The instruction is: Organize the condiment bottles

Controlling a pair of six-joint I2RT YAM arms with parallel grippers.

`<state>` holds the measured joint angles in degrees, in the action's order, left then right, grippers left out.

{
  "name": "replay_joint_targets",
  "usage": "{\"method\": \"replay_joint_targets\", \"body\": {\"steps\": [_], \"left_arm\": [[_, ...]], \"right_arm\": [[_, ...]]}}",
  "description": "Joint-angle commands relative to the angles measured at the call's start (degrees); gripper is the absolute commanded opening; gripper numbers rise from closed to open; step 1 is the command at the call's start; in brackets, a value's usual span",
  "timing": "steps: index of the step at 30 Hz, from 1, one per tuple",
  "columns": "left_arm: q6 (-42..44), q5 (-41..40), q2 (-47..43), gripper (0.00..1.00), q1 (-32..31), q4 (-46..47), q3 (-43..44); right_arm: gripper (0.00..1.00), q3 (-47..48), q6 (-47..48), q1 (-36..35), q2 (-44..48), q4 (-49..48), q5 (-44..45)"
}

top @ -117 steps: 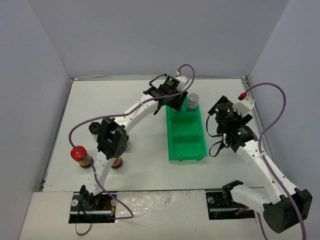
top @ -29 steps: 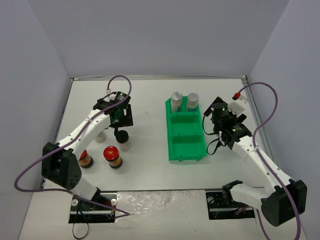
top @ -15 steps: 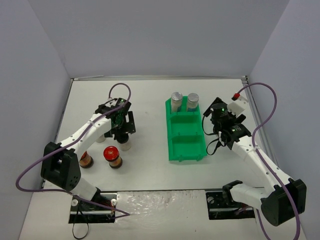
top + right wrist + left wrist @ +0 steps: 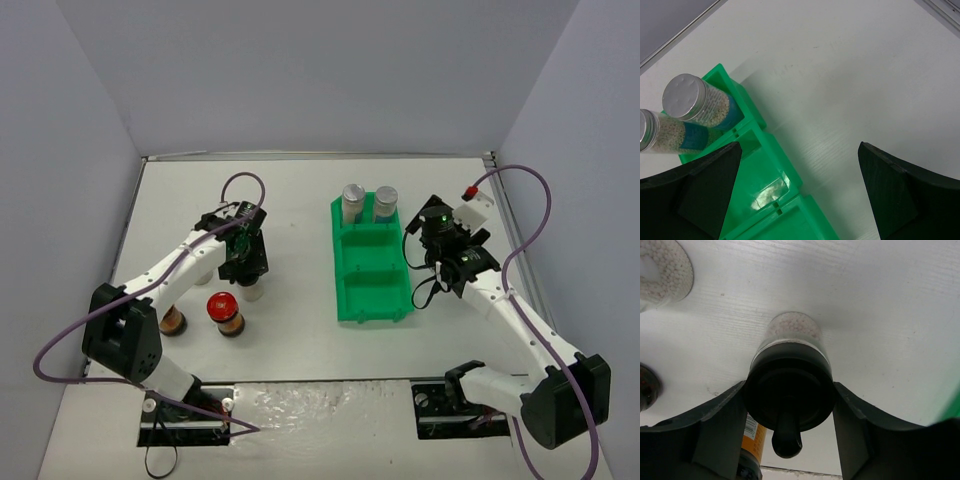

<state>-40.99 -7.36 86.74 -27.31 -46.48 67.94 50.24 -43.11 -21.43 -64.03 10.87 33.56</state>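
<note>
Evidently the left jaws are clamped on the black lid of a spice jar (image 4: 790, 335), one finger pressed to each side. The jar stands upright on the tabletop (image 4: 300, 190), with white beads showing through its clear glass. The right jaws stand wide apart, holding nothing, beside the green tray (image 4: 765, 185). White and faintly grained, the tabletop is closed in by pale grey walls.

In the tray's far compartment a silver-lidded jar (image 4: 352, 198) and its twin (image 4: 386, 198) stand side by side, each with a blue band and no legible writing. A red-lidded jar (image 4: 221, 304) stands near the held one. Behind one left finger an orange label (image 4: 754, 432) bears print too small to read.
</note>
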Motion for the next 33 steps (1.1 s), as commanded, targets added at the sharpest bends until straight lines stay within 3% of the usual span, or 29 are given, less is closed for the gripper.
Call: {"method": "replay_joint_targets", "body": {"steps": [1, 3, 5, 10, 17, 25, 33], "left_arm": [[-0.8, 0.0, -1.5, 0.39, -0.3, 0.0, 1.6], [-0.8, 0.3, -1.2, 0.12, -0.4, 0.2, 1.5], [-0.8, 0.7, -0.8, 0.01, -0.5, 0.4, 1.4], [1.2, -0.2, -1.1, 0.00, -1.9, 0.9, 3.6], [9.2, -5.9, -1.4, 0.00, -8.0, 2.7, 14.9], [17.5, -3.5, 7.8, 0.00, -10.0, 1.8, 34.9], [24.2, -1.3, 16.8, 0.00, -14.8, 4.4, 47.7]], "right_arm": [[1.00, 0.6, -0.7, -0.2, -0.7, -2.6, 1.4], [1.00, 0.6, -0.7, -0.2, -0.7, -2.6, 1.4], [1.00, 0.5, -0.7, -0.2, -0.6, -2.7, 1.6], [1.00, 0.4, -0.7, -0.2, -0.5, -2.6, 1.6], [1.00, 0.4, -0.6, -0.2, 0.0, -2.7, 2.2], [1.00, 0.6, -0.2, -0.2, 1.2, -2.6, 2.8], [1.00, 0.8, -0.5, -0.2, 3.7, -1.0, 6.6]]}}
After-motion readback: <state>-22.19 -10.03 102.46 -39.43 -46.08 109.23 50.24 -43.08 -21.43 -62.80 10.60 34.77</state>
